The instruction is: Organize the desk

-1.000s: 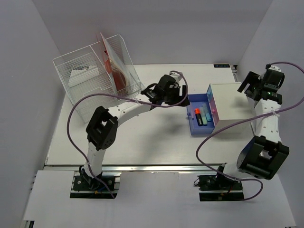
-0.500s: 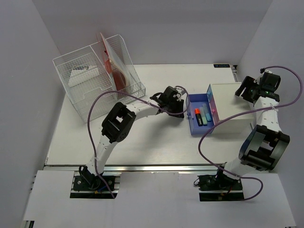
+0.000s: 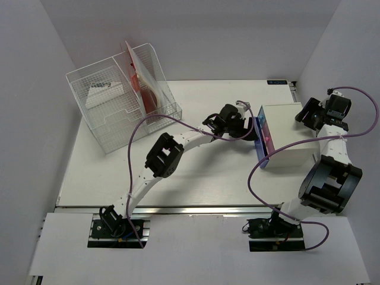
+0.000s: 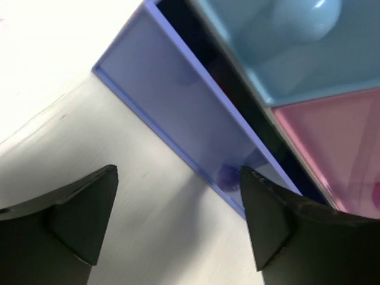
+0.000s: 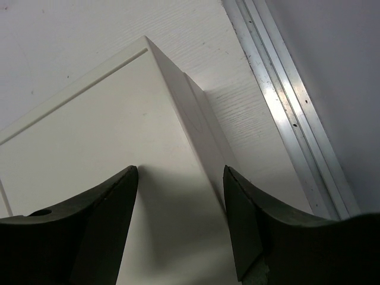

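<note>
The large white flat surface (image 3: 196, 172), silver rail at its near edge, lies under both arms and looks nearly tidy: the purple plastic drawer (image 4: 178, 113) sits almost fully inside the white drawer box (image 3: 291, 130), probably one push short. The left gripper (image 3: 248, 127) faces its front, fingers (image 4: 77, 219) apart; the right gripper (image 3: 307, 113) straddles the box's rear corner, fingers (image 5: 89, 231) also apart. A clear wire-mesh organizer (image 3: 113, 101) stands far left.

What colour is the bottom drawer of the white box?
Translucent purple-blue plastic drawer; left wrist view shows it best.
</note>
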### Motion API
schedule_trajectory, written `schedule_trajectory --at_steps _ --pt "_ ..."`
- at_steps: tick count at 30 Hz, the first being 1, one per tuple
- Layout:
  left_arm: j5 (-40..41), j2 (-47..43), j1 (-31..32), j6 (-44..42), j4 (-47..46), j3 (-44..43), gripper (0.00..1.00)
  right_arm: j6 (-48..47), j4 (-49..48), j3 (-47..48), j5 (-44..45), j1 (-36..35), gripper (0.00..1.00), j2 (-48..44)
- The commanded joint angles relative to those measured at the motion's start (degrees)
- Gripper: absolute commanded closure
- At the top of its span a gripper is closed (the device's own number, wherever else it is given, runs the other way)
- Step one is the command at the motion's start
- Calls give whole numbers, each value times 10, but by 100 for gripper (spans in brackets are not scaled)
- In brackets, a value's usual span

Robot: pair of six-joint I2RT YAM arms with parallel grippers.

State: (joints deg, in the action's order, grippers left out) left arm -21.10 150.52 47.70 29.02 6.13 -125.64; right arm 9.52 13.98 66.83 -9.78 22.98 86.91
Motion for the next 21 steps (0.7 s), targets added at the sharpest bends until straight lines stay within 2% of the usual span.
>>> schedule_trajectory --at_steps 1,5,8,12,15,18,20,21 --pt "-9 23 14 42 -42 -46 4 25 25 -24 -41 -8 36 7" --pt "4 62 22 73 -57 -93 2 28 13 -35 -48 -8 37 4" --pt "24 66 29 82 -82 -94 2 30 16 -35 -42 -8 37 1" --pt "47 44 29 79 -46 -80 2 33 16 -23 -36 -8 37 -1" --pt "82 -19 22 61 -19 -18 2 29 33 10 -13 -8 36 6" --pt "117 -109 -1 46 14 64 2 22 65 93 25 -8 29 23" --pt "118 -188 -28 37 14 109 2 21 97 172 43 -8 22 31" --pt "122 -214 -37 32 33 139 2 19 105 197 57 -8 13 38"
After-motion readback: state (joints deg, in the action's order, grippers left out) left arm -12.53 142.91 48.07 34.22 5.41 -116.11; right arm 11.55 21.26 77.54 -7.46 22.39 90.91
